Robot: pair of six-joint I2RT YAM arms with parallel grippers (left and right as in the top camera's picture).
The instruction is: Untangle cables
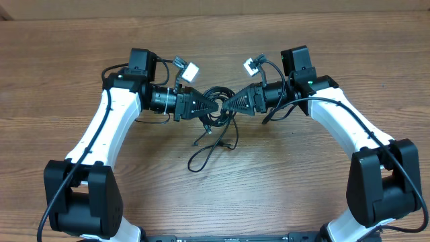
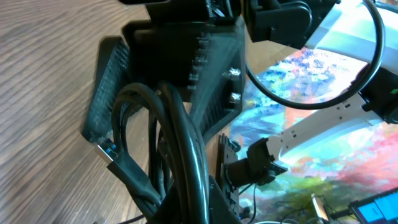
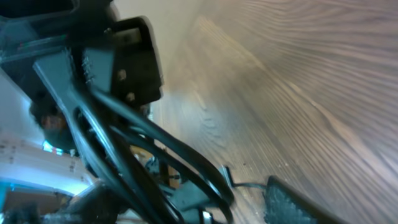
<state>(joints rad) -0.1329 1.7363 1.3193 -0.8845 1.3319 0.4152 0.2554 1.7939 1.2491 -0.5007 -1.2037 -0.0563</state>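
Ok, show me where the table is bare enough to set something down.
Bare table: outside the left arm, outside the right arm, the far strip, and the near middle below the cables. Crowded: the centre, where left gripper and right gripper meet over them.

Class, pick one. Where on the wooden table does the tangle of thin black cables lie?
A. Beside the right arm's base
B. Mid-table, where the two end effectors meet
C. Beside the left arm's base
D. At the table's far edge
B: the overhead view shows the thin black cables bunched at the tips of the left end effector and right end effector, mid-table.
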